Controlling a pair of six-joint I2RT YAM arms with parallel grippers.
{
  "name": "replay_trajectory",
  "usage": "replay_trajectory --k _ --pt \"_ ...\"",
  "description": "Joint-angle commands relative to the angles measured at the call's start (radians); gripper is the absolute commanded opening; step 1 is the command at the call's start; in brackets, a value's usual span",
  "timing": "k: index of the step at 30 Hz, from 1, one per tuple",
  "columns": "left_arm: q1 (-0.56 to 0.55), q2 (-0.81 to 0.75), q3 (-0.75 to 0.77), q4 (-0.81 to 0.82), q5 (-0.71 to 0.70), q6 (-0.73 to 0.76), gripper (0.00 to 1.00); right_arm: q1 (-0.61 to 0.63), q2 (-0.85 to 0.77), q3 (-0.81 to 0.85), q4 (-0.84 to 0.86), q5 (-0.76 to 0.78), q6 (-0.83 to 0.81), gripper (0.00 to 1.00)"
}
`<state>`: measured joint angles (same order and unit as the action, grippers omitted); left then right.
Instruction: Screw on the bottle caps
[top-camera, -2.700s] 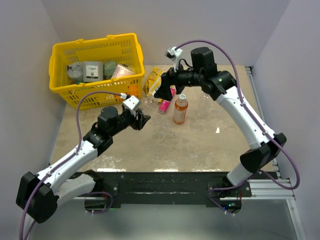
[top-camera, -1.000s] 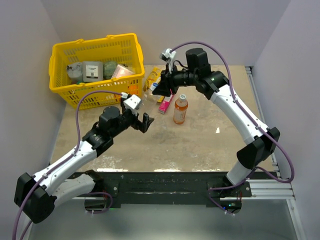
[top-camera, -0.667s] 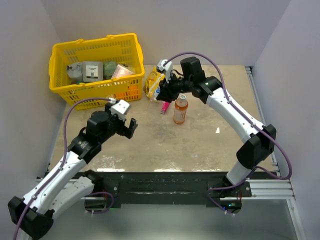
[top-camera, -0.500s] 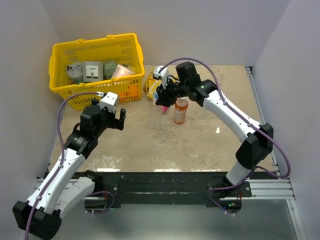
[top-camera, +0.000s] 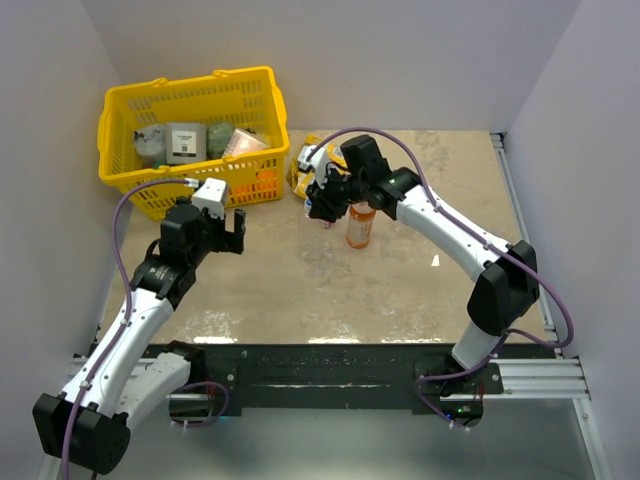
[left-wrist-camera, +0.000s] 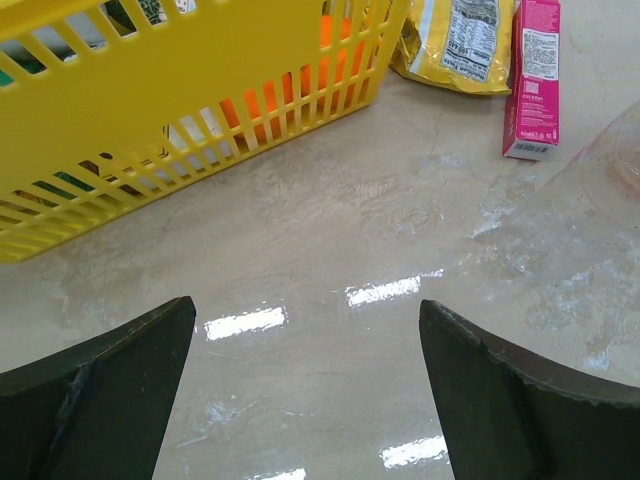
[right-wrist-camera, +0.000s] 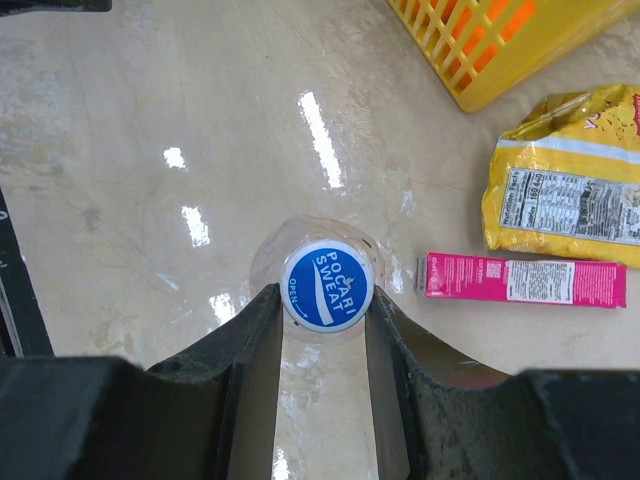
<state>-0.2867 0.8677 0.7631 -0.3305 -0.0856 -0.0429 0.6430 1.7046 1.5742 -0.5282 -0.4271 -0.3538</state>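
Bottle cap (right-wrist-camera: 328, 283), blue, is seated on clear bottle (right-wrist-camera: 318, 232) near front right corner of yellow basket (left-wrist-camera: 150, 80) | cap is clamped at its sides by right gripper (right-wrist-camera: 322, 292) fingers | left gripper (left-wrist-camera: 305, 308) fingers are held wide apart over table (left-wrist-camera: 320, 230), just before basket's front wall | orange bottle (top-camera: 360, 228) is stood right of basket

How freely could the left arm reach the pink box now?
Probably yes: the open left pincer faces bare table leading to the pink box, though the right pincer, shut on a bottle cap beside it, crowds that spot.
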Motion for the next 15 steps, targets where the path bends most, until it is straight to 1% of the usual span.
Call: replay_trajectory --k 1,3,8,9,11,12,15 --pt "0.015 -0.016 0.001 0.038 0.014 -0.023 1.0 0.014 -0.005 -0.016 0.056 0.025 -0.031 0.09" --pt "0.015 -0.016 -0.001 0.038 0.021 -0.025 1.0 0.018 -0.01 -0.028 0.056 0.031 -0.043 0.12" --pt "0.015 -0.009 -0.001 0.036 0.023 -0.023 1.0 0.029 -0.01 -0.042 0.053 0.037 -0.056 0.16" --pt "0.015 -0.007 -0.001 0.036 0.023 -0.023 1.0 0.03 -0.01 -0.042 0.054 0.042 -0.056 0.21" --pt "0.017 -0.004 0.001 0.038 0.026 -0.023 1.0 0.038 -0.01 -0.043 0.056 0.051 -0.057 0.25" --pt "0.015 -0.003 -0.001 0.039 0.029 -0.023 1.0 0.04 -0.01 -0.043 0.054 0.057 -0.057 0.31" --pt "0.017 0.007 0.001 0.039 0.037 -0.028 1.0 0.049 -0.01 -0.039 0.045 0.063 -0.073 0.38"
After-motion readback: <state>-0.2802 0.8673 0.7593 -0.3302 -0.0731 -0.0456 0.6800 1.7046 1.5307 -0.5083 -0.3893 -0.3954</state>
